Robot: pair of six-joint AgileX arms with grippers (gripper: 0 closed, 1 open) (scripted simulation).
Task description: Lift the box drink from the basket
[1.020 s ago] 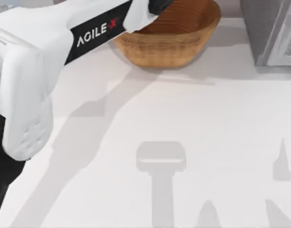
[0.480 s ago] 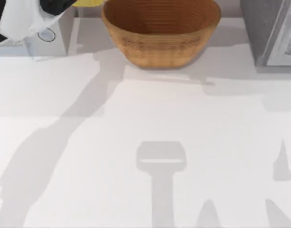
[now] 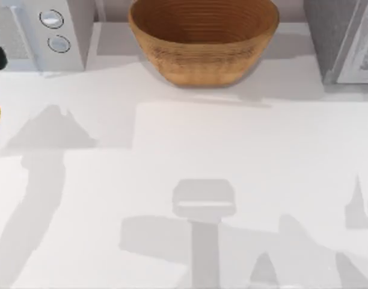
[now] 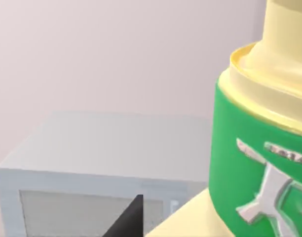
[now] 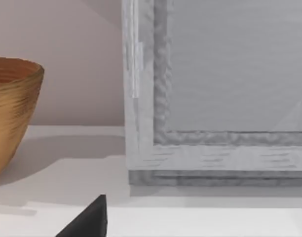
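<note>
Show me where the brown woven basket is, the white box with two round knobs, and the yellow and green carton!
Tan-brown woven wicker basket (image 3: 203, 54): top view, its front outer wall.
White box with two round knobs (image 3: 73, 42): top view, its front face beside the knobs.
Pale yellow carton with green label (image 4: 259, 163): left wrist view, the green label.

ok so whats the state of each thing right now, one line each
basket: upright at the table's far edge, nothing visible inside
box drink: out of the basket, close to the left wrist camera
white box with two knobs: standing at far left
grey cabinet: standing at far right
</note>
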